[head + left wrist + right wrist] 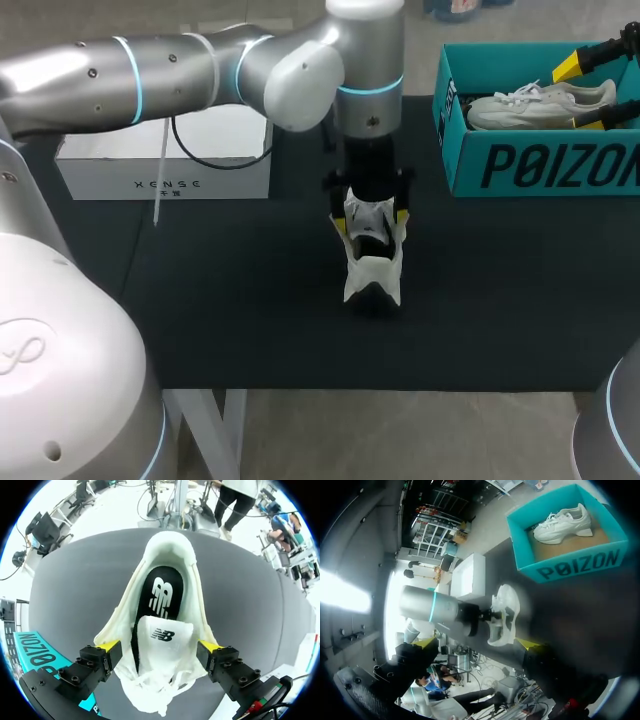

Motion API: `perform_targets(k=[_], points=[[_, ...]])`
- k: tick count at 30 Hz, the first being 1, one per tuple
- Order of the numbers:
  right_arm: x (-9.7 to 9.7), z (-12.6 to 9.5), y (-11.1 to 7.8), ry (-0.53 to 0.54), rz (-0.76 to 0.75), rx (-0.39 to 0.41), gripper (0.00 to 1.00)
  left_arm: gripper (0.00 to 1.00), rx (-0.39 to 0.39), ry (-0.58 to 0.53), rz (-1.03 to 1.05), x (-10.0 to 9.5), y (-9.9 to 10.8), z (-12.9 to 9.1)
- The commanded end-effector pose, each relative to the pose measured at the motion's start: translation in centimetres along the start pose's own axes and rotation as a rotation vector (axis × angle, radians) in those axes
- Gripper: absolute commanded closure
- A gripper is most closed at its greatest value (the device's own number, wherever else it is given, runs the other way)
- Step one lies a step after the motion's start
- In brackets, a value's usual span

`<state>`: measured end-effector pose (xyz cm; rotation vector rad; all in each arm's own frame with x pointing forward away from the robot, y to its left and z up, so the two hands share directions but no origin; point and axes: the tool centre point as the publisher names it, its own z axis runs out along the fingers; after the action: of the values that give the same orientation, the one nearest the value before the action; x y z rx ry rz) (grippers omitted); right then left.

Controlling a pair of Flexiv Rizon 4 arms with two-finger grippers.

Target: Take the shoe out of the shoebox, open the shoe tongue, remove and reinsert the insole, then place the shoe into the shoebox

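**Left gripper** [159,647] open around the shoe [165,580], 1 yellow tip at each side of the forefoot. **Right gripper** [474,643] spread wide with nothing between its tips. The shoe sits mid-table [230,310], under and ahead of the left gripper. It is well apart from the box [540,165], which lies off to the right gripper's side and holds a 2nd shoe [540,100]. Key relation: the shoe's long axis runs straight out from the left gripper, toe end nearest and heel farthest, so the mouth opens away from the left arm. The tongue [164,636] stands between the 2 fingers, and the black insole [162,594] lies just beyond it, exposed back to the heel cup. The left arm is nearer and also free. The free right gripper hangs over the box, so any pull on tongue or insole would likely fall to the left one. The left wrist view best shows the insole, the tongue and both yellow tips. The head view places the right gripper over the box. The right wrist view shows the shoe side-on, well ahead of its own tips. Whether the sole rests on the table cannot be told.
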<state>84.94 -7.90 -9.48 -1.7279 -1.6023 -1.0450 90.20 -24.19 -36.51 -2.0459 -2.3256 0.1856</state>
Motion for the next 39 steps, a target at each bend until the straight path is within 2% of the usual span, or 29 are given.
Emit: perform_targets(k=[1,8,15,18,19,20,21,22,23,28,32,34,38,39], points=[[0.0,0.0,0.1,-0.003,0.002,0.001,0.0,0.0,-0.002,0.007,-0.009,-0.3,0.8,0.0],[0.0,0.0,0.1,-0.003,0.002,0.001,0.0,0.0,-0.003,0.008,-0.01,-0.4,1.1,-0.4],[0.0,0.0,0.1,-0.003,0.002,0.001,0.0,0.0,-0.046,0.007,-0.034,0.0,1.5,-2.2],[0.0,0.0,0.1,-0.003,0.002,0.001,0.0,0.31,-0.053,0.001,-0.046,0.1,2.0,-2.6],[0.0,0.0,0.1,-0.003,0.002,0.001,0.0,0.61,-0.053,-0.003,-0.049,0.1,2.1,-2.7],[0.0,0.0,0.1,-0.003,0.002,0.001,0.0,0.71,-0.056,-0.006,-0.052,0.1,2.1,-2.9],[0.0,0.0,0.1,-0.003,0.002,0.001,0.0,0.73,-0.059,-0.007,-0.053,0.1,2.1,-3.1],[0.0,0.0,0.1,-0.003,0.002,0.001,0.0,0.93,-0.058,-0.015,-0.056,0.1,2.2,-3.4],[0.0,0.0,0.1,-0.003,0.002,0.001,0.0,1.0,-0.052,-0.022,-0.06,0.2,2.2,-3.6],[0.0,0.0,0.1,-0.003,0.002,0.001,0.0,1.0,-0.019,-0.025,-0.059,0.1,1.3,-3.7],[0.0,0.0,0.1,-0.003,0.002,0.001,0.0,1.0,-0.033,-0.013,-0.123,-0.2,0.4,-3.9],[0.0,0.0,0.1,-0.003,0.002,0.001,0.0,1.0,-0.074,-0.006,-0.179,-0.4,-0.2,-4.0],[0.0,0.0,0.1,-0.003,0.002,0.001,0.0,1.0,-0.06,0.001,-0.346,-0.6,-1.3,-4.6],[0.0,0.0,0.1,-0.003,0.002,0.001,0.0,1.0,-0.081,-0.002,-0.4,-0.5,-1.5,-4.8]])
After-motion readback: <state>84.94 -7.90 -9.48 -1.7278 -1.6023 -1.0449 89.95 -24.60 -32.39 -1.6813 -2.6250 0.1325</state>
